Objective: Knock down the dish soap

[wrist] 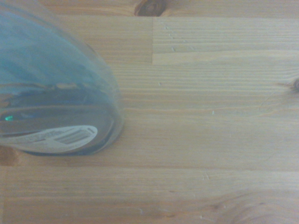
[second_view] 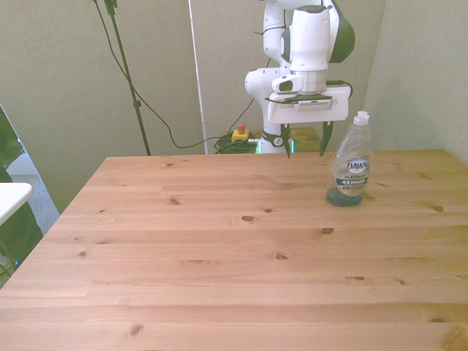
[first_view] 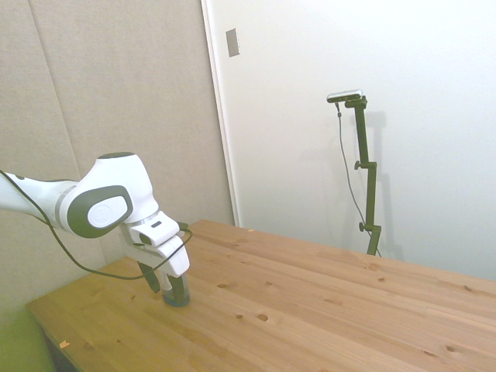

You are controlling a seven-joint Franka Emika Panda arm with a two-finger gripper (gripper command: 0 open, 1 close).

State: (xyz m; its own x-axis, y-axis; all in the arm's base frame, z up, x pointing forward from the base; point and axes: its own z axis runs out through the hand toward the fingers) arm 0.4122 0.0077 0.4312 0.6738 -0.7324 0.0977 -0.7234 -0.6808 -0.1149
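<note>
The dish soap [second_view: 351,164] stood upright on the wooden table [second_view: 219,256], toward the front view's right, at abt 2 o'clock from the table's middle. It was a slim clear bottle w/ a white cap on top, a white label across its belly and only a shallow band of teal-blue liquid at the bottom. The gripper [second_view: 306,140] hung at abt 10 o'clock from the bottle in the front view, just beside it, w/ its 2 dark fingers [second_view: 325,139] pointing down and spread apart, nothing between them. The finger nearer the bottle sat close to the bottle's neck; whether it touched could not be told from that view. In the side view the gripper [first_view: 164,280] was low over the table [first_view: 310,310] near the picture's left, at abt 10 o'clock from the table's middle, and the dish soap [first_view: 178,293] showed only as a dark bluish shape right against the fingertips, mostly hidden behind the white hand, so contact could not be settled there either. The wrist view caught the dish soap [wrist: 51,93] from close up, blurred: a rounded blue-tinted body w/ a white label patch near its base, resting on the table [wrist: 210,130] w/ plank seams and 1 dark knot in the wood.
</note>
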